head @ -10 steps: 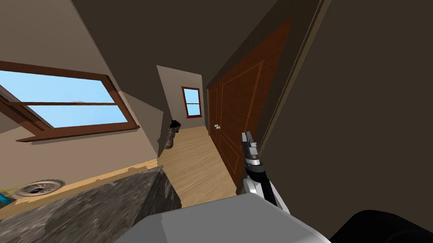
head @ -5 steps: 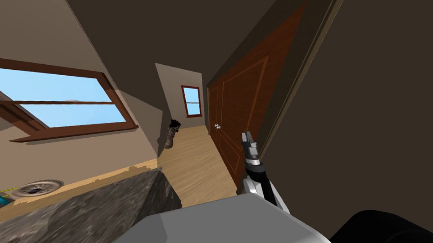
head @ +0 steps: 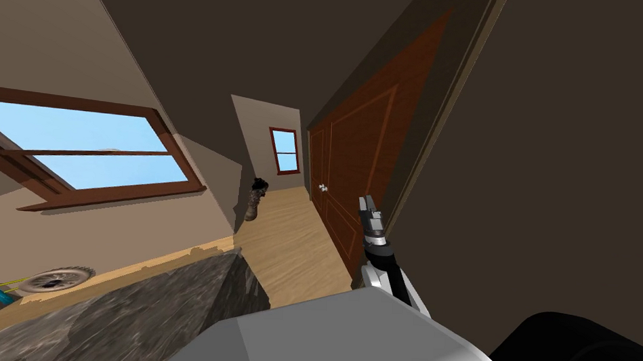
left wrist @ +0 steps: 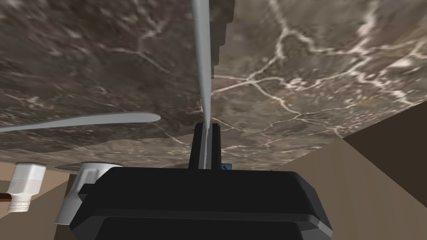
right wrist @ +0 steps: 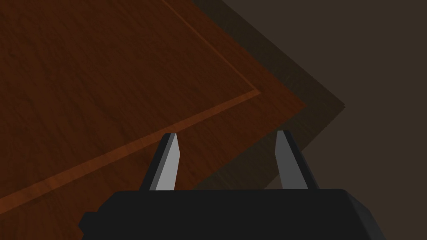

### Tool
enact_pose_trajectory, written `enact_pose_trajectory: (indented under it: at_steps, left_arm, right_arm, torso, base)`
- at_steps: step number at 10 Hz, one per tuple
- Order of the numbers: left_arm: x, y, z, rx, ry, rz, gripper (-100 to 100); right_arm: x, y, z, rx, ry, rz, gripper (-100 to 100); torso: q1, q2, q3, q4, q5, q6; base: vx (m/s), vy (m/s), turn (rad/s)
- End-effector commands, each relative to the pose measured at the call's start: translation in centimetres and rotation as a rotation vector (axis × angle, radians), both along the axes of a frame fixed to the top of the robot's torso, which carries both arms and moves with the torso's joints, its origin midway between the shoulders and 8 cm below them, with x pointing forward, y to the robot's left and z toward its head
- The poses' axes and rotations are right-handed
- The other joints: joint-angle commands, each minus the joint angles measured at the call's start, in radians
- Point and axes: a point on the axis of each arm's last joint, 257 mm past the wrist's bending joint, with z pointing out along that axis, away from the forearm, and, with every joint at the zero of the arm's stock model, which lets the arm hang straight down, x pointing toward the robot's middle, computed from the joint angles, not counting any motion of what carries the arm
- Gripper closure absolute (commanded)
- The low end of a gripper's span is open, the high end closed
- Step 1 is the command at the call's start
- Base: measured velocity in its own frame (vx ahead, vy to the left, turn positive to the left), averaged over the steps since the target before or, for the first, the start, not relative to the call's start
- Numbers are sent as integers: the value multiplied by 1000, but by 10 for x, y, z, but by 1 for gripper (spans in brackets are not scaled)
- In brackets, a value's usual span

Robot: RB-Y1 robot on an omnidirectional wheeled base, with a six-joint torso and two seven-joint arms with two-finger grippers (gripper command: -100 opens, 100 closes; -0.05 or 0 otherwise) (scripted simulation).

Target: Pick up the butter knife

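In the left wrist view a long, flat grey butter knife (left wrist: 201, 54) stretches away from my left gripper (left wrist: 204, 125) over a dark veined marble counter (left wrist: 312, 83). The gripper's fingers are shut together on the knife's thin end. A second grey blade-like utensil (left wrist: 104, 120) lies on the marble beside the gripper. My right gripper (head: 366, 204) is raised in front of a brown panelled door (head: 355, 163). Its fingers (right wrist: 169, 160) stand open with nothing between them.
The marble counter (head: 138, 309) sits low on my left, its edge meeting a wooden floor (head: 290, 241). A round dish-like thing (head: 58, 279) and a teal object (head: 0, 292) lie beyond it under a window (head: 91, 155). A dark wall is close on the right.
The head camera has shifted slightly, while the right arm has held still. My left gripper's fingers have closed.
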Motion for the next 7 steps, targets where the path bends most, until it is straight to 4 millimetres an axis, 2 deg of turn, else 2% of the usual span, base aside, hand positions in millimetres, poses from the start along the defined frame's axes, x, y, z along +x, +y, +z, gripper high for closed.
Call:
enact_pose_trajectory:
  at_steps: [1, 2, 3, 4, 6, 7]
  left_arm:
    - [0, 0, 0, 0, 0, 0, 100]
    - [-1, 0, 0, -1, 2, 0, 100]
    - [-1, 0, 0, -1, 2, 0, 0]
    - [0, -1, 10, -1, 2, -4, 100]
    - [0, -1, 11, 1, 1, -5, 100]
    - [0, -2, 11, 0, 2, -5, 0]
  right_arm:
    - [0, 0, 0, 0, 0, 0, 0]
    - [0, 0, 0, 0, 0, 0, 0]
    - [0, 0, 0, 0, 0, 0, 0]
    - [0, 0, 0, 0, 0, 0, 0]
    - [0, 0, 0, 0, 0, 0, 0]
    - [0, 0, 0, 0, 0, 0, 0]
  torso:
    - [0, 0, 0, 0, 0, 0]
    - [0, 1, 1, 1, 0, 0]
    - [0, 1, 1, 1, 0, 0]
    - [0, 1, 1, 1, 0, 0]
    - [-2, -1, 0, 0, -1, 0]
    - [-1, 0, 0, 0, 0, 0]
  base:
    - [0, 0, 0]
    - [0, 0, 0]
    - [0, 0, 0]
    - [10, -12, 7]
    - [16, -14, 3]
    - [0, 0, 0]
